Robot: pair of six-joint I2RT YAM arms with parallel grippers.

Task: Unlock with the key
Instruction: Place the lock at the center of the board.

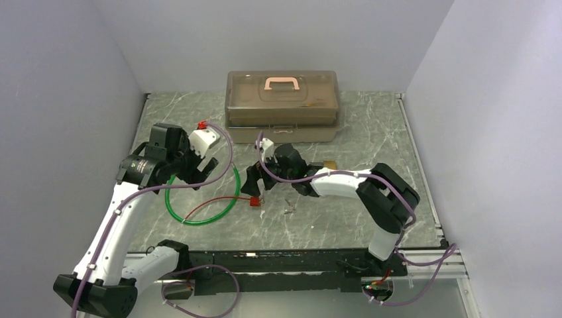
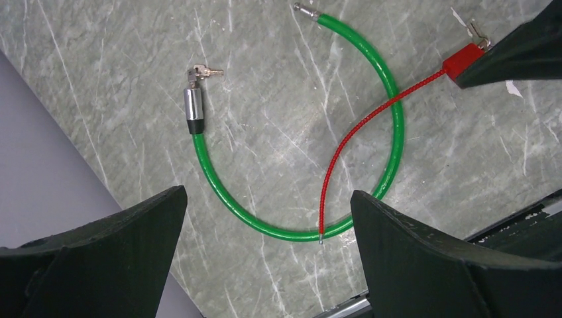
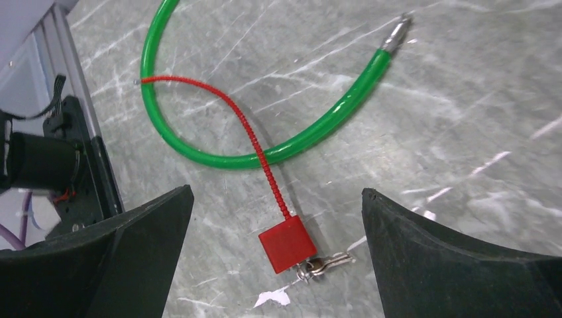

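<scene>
The key (image 3: 326, 263), tiny and silver, lies flat on the marble table right beside a red square tag (image 3: 286, 243) on a red wire. My right gripper (image 3: 276, 193) hovers open just above them, its fingers standing either side of tag and key without touching. In the left wrist view the same key (image 2: 478, 30) and the red tag (image 2: 462, 59) show at the top right. My left gripper (image 2: 268, 193) is open and empty above a green cable loop (image 2: 391, 132). A small brass padlock (image 1: 329, 163) peeks out behind the right arm.
The green cable's silver lock barrel (image 2: 193, 106) has another small key (image 2: 209, 71) stuck in its end, and its metal tip (image 2: 305, 10) lies free. A brown lidded toolbox (image 1: 283, 106) stands at the back. The table's metal rail (image 1: 285, 255) runs along the near edge.
</scene>
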